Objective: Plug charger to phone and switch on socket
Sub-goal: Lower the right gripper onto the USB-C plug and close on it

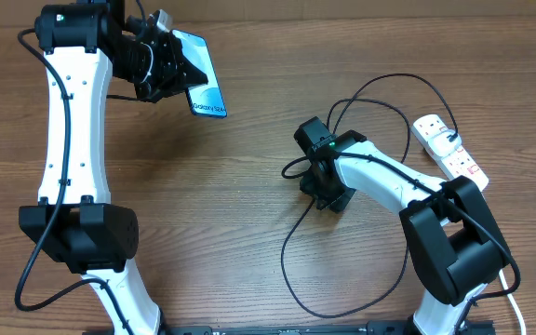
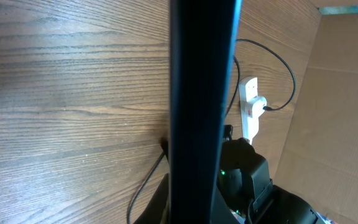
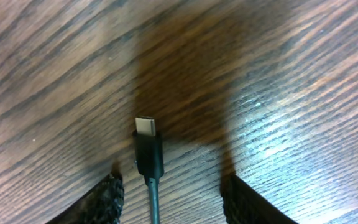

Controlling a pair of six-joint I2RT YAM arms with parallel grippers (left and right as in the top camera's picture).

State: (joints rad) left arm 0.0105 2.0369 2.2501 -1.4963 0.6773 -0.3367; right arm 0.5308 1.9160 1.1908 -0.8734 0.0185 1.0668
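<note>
The phone [image 1: 205,82] is pinched in the left claw [image 1: 173,67] at the far left of the table [image 1: 249,233], with its screen visible. The right claw [image 3: 174,193] is spread low over the table, and the tip of the charger [image 3: 148,146] is seen lying between its fingers [image 3: 101,202], touched by neither. The socket [image 1: 449,149] lies at the far right, with the white plug in it.

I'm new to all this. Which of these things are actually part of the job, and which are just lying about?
Part of the job:
- phone, held in the left gripper
- charger, its tip on the table between the open fingers of the right gripper
- socket

Just there:
- wooden table
- cardboard wall beside it
</note>
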